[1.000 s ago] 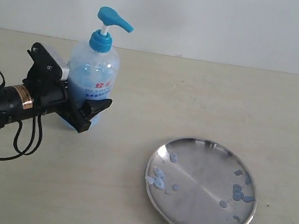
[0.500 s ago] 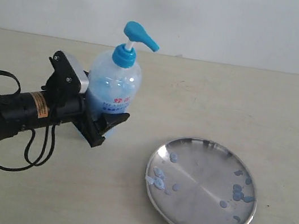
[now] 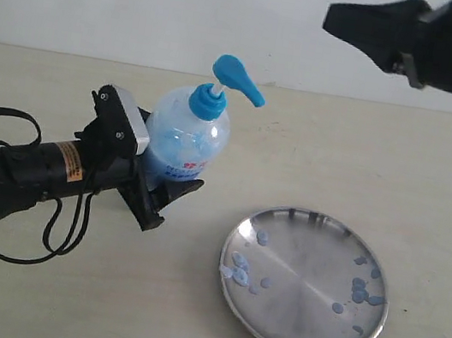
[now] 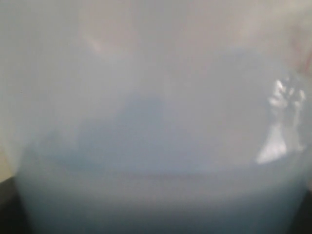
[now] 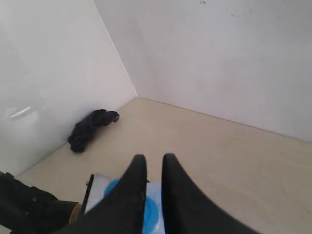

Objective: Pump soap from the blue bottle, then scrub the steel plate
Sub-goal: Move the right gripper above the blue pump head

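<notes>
The blue bottle leans to the right off the table, with my left gripper shut around its lower body. Its blue pump head points right, toward the steel plate. Light blue soap fills the lower bottle, and pale blobs dot the plate. In the left wrist view the bottle fills the frame as a blur. My right gripper hangs high at the upper right, shut and empty. In the right wrist view its fingertips sit above the blue pump head.
A dark crumpled cloth lies by the wall corner in the right wrist view. Black cables trail from the left arm across the tabletop. The plate lies flat on the table, right of the bottle.
My left gripper has carried the bottle right toward the plate and tilted it. The right arm has come into the exterior view at the upper right.
</notes>
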Controlling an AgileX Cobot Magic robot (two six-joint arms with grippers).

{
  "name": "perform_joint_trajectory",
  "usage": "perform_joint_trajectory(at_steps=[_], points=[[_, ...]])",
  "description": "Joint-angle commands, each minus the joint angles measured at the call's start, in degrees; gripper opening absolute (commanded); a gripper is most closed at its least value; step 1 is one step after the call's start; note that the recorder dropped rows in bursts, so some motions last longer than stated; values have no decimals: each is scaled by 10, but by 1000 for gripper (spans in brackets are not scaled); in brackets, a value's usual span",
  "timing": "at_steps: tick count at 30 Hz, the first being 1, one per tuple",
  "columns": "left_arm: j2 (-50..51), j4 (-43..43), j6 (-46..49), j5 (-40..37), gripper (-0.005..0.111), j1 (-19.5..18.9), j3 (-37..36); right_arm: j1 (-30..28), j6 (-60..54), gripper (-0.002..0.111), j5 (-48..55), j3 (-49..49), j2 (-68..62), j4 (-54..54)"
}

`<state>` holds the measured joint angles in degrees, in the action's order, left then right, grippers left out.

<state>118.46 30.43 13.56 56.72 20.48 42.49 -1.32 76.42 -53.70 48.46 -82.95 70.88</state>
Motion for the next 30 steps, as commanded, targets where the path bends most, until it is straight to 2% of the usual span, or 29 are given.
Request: perform_joint_trajectory(at_steps=[1, 5, 7, 10, 15, 22, 30], points=[[-6, 4, 4, 2, 4, 3, 2, 45, 24, 1, 7, 89, -40, 22], [-6, -7, 4, 2, 4, 22, 2, 120, 25, 1, 61, 89, -40, 109], [-6, -25, 4, 2, 4, 30, 2, 133, 31, 1, 97, 89, -40, 125], [-6, -46, 4, 2, 4, 42, 2, 138, 40, 1, 135, 89, -40, 134], [-6, -75, 4, 2, 4, 59, 2, 138, 54, 1, 130, 89, -40, 155], [-6, -88, 4, 2, 4, 60, 2, 138, 63, 1, 172, 89, -13, 156], [-7, -88, 4, 3, 4, 60, 2, 139, 164, 1, 188, 88, -2, 250]])
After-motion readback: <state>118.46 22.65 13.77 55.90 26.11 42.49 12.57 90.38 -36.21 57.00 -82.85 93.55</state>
